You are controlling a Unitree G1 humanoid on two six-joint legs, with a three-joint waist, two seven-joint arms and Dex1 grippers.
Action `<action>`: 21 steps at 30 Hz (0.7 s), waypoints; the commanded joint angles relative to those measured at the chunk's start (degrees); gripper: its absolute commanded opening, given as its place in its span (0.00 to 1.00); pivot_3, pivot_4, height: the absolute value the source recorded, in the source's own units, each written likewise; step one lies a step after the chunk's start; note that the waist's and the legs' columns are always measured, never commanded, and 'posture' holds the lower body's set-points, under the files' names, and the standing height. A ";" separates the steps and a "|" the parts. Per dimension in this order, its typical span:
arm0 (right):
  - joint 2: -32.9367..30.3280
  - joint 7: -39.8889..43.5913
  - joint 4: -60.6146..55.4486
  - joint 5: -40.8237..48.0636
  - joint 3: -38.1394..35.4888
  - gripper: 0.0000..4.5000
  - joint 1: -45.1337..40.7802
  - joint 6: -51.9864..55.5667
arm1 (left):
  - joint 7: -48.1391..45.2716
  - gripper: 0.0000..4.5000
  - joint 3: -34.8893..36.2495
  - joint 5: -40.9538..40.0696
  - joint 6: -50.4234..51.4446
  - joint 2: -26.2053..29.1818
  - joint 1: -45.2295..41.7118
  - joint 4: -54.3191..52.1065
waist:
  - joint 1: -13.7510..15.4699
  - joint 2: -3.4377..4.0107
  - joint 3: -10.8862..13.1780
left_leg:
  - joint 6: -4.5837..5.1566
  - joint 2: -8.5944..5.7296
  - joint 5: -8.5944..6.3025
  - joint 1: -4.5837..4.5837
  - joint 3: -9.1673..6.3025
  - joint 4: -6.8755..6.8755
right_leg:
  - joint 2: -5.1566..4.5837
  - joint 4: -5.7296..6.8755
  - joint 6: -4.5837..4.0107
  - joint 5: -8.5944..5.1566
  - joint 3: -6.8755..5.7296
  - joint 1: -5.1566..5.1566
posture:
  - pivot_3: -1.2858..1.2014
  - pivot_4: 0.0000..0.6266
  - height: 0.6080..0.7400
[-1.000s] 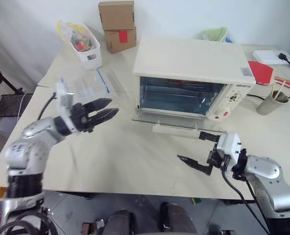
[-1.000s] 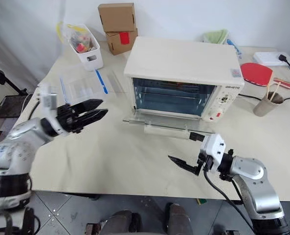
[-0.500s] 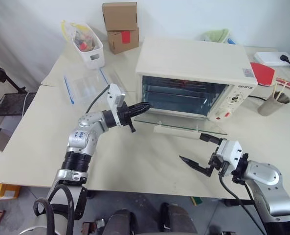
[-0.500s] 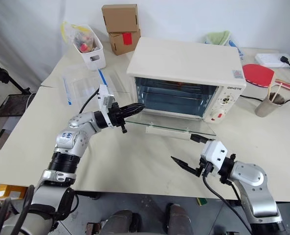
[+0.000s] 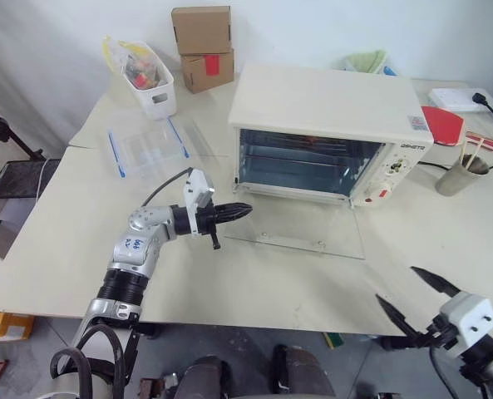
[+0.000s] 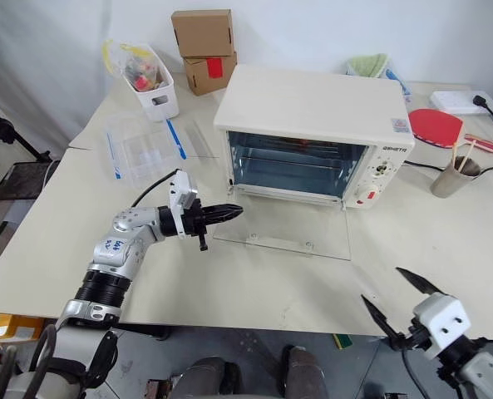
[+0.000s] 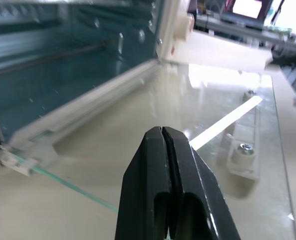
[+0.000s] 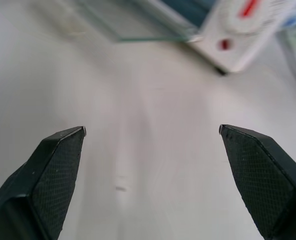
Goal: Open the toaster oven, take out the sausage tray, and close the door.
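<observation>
Clear glass door (image 5: 300,226) of cream-white boxy toaster oven (image 5: 329,133) lies flat, just ahead of left gripper (image 5: 244,209), fingers pressed together, empty. Right gripper (image 5: 412,293) spread wide, well clear. Judgement: part left fingers before reaching into the cavity for the tray.

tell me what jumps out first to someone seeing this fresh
The cream toaster oven at mid-table, its glass door folded down flat onto the tabletop. The left gripper, shut and empty, points at the door's left edge, while the right gripper hangs wide open just inside the table's near edge.
</observation>
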 commanded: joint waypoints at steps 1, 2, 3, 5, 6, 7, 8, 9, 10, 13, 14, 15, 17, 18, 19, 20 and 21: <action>-2.94 -0.80 -5.41 2.79 -1.33 1.00 -3.84 2.72 | 1.14 0.00 0.06 1.21 -2.13 -0.31 1.77 -1.42 | -0.18 0.00 0.00 | 0.00 0.01 0.00 0.02 0.00 0.00 | -0.01 0.01 -0.01 0.00 0.02 0.00 | 0.52 0.24 1.00; -4.12 -0.18 -6.89 3.45 0.20 1.00 -4.85 4.96 | 1.70 0.00 -0.12 1.92 -2.92 -0.38 2.44 -1.59 | -0.23 0.01 -0.01 | -0.01 0.02 0.00 0.02 -0.01 0.00 | -0.01 0.01 -0.02 -0.01 0.02 0.00 | 0.52 0.24 1.00; -5.33 0.51 -8.09 2.28 1.93 1.00 -6.34 5.37 | 2.38 0.00 -0.26 2.53 -3.63 -0.51 3.20 -1.83 | -0.24 0.02 -0.01 | -0.01 0.04 0.00 0.02 -0.02 -0.01 | -0.01 0.02 -0.03 -0.01 0.02 -0.01 | 0.52 0.24 1.00; -5.67 -1.01 -10.47 0.54 6.05 1.00 -10.72 7.85 | 3.57 0.00 -0.24 2.99 -4.32 -0.79 4.85 -2.72 | -0.35 0.00 -0.02 | -0.02 0.07 -0.01 0.02 -0.06 -0.03 | 0.00 0.03 -0.06 -0.03 -0.01 -0.01 | 0.52 0.24 1.00; -5.54 -2.38 -11.21 -1.78 8.94 1.00 -14.13 8.99 | 4.13 0.00 -0.08 2.77 -4.14 -0.89 5.95 -3.79 | -0.40 0.02 -0.02 | -0.03 0.08 -0.01 0.03 -0.06 -0.03 | 0.00 0.02 -0.06 -0.03 -0.01 -0.01 | 0.52 0.24 1.00; -5.42 -3.36 -11.63 -3.26 10.87 1.00 -16.44 10.02 | 4.48 0.00 0.03 2.60 -3.99 -0.94 6.61 -4.48 | -0.49 0.02 -0.03 | -0.02 0.06 -0.01 0.02 -0.05 -0.03 | -0.01 0.03 -0.06 -0.03 -0.01 -0.01 | 0.52 0.24 1.00; -5.24 -4.47 -11.64 -5.82 13.16 1.00 -19.16 10.79 | 4.86 0.00 0.15 2.46 -3.78 -0.91 7.37 -5.43 | -0.56 0.02 -0.03 | -0.02 0.06 -0.01 0.02 -0.05 -0.01 | -0.01 0.04 -0.06 -0.03 -0.01 -0.01 | 0.52 0.24 1.00; -4.52 -5.84 -11.58 -8.23 15.79 1.00 -22.43 11.51 | 5.45 0.00 0.33 2.54 -3.68 -0.70 8.28 -6.52 | -0.59 0.02 -0.03 | -0.02 0.06 -0.01 0.02 -0.05 0.00 | -0.02 0.04 -0.06 -0.03 -0.01 -0.01 | 0.52 0.24 1.00; -3.62 -7.15 -11.31 -10.61 18.57 1.00 -25.81 12.56 | 6.37 0.00 0.99 2.41 -3.66 -0.58 9.11 -7.61 | -0.63 0.02 -0.03 | -0.02 0.05 -0.01 0.01 -0.04 0.01 | -0.02 0.06 -0.06 -0.03 -0.01 -0.02 | 0.52 0.24 1.00; -0.70 -12.01 -9.58 -19.94 26.01 1.00 -34.69 16.59 | 8.50 0.18 4.41 -0.30 -2.40 -0.26 11.65 -11.98 | -0.92 0.02 -0.03 | -0.03 0.05 -0.01 0.02 -0.03 0.04 | -0.02 0.10 -0.06 -0.03 0.00 -0.03 | 0.52 0.24 1.00; 0.19 -13.47 -8.47 -23.09 28.03 1.00 -37.17 17.58 | 8.72 0.27 5.41 -1.22 -2.43 -0.03 12.47 -13.52 | -0.95 0.02 -0.03 | -0.03 0.06 0.00 -0.05 -0.05 0.08 | -0.02 0.16 -0.07 -0.03 -0.02 -0.09 | 0.52 0.24 1.00; 1.07 -14.66 -7.35 -25.73 29.91 1.00 -39.35 18.72 | 9.17 0.33 6.38 -1.85 -2.34 0.34 13.30 -14.99 | -0.92 0.02 -0.03 | -0.03 0.06 0.00 -0.06 -0.04 0.08 | -0.02 0.35 -0.08 -0.04 0.00 -0.13 | 0.52 0.24 1.00; 2.66 -15.80 -4.46 -28.64 33.04 1.00 -42.87 18.46 | 10.04 0.47 8.60 -3.18 -2.07 1.04 15.04 -17.72 | -0.77 0.01 -0.03 | -0.03 0.07 0.00 -0.11 -0.06 0.08 | -0.02 0.41 -0.11 -0.05 -0.05 -0.20 | 0.52 0.24 1.00; 3.41 -16.33 -2.35 -29.79 34.46 1.00 -44.91 17.08 | 10.67 0.54 10.04 -4.05 -1.65 1.44 16.12 -19.21 | -0.81 0.01 -0.03 | -0.03 0.06 0.00 -0.15 -0.09 0.08 | -0.02 0.40 -0.11 -0.05 -0.08 -0.20 | 0.52 0.24 1.00; 3.98 -17.50 0.37 -32.12 35.91 1.00 -47.35 16.17 | 11.14 0.61 11.51 -5.15 -1.01 1.94 17.46 -20.90 | -0.91 0.01 -0.02 | -0.02 0.06 -0.01 -0.18 -0.11 0.09 | -0.02 0.38 -0.11 -0.05 -0.10 -0.21 | 0.52 0.24 1.00; 4.36 -19.22 3.49 -35.11 37.37 1.00 -50.06 15.08 | 11.78 0.68 12.98 -5.81 -0.94 2.45 18.97 -22.61 | -1.06 0.01 -0.02 | -0.01 0.05 -0.02 -0.20 -0.09 0.10 | -0.02 0.36 -0.10 -0.05 -0.09 -0.21 | 0.52 0.24 1.00; 4.60 -20.47 5.69 -37.14 38.28 1.00 -51.85 14.37 | 12.26 0.75 13.82 -6.26 -0.85 2.81 19.94 -23.73 | -1.18 0.01 -0.02 | -0.01 0.02 -0.02 -0.20 -0.08 0.10 | -0.06 0.35 -0.10 -0.05 -0.09 -0.21 | 0.52 0.24 1.00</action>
